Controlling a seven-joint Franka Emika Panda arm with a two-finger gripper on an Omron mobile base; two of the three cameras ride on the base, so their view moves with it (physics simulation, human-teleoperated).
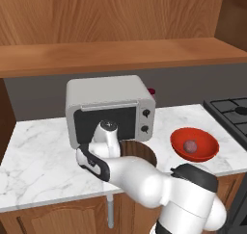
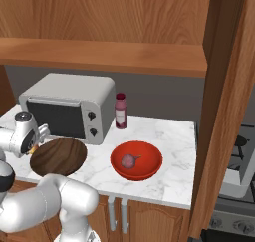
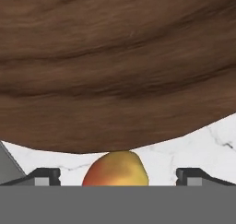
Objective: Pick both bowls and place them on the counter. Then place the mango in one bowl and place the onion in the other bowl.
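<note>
The dark brown wooden bowl [image 2: 59, 156] sits on the white marble counter [image 2: 169, 136] in front of the toaster oven, and its side looms large in the hand view [image 3: 115, 71]. To its right is the red bowl [image 2: 136, 160] with the purplish onion [image 2: 128, 160] inside it. The orange-yellow mango [image 3: 116, 168] lies on the counter against the wooden bowl's outer side. My gripper [image 3: 119, 177] is open and low over the mango, one fingertip on each side with gaps between. From the right base view, the gripper [image 2: 40, 134] is at the wooden bowl's left edge.
A silver toaster oven [image 1: 108, 108] stands at the back, close behind my hand. A dark red bottle [image 2: 120, 111] stands beside it. A wooden shelf [image 1: 120, 55] overhangs the counter, and a black stove [image 1: 231, 110] lies to the right.
</note>
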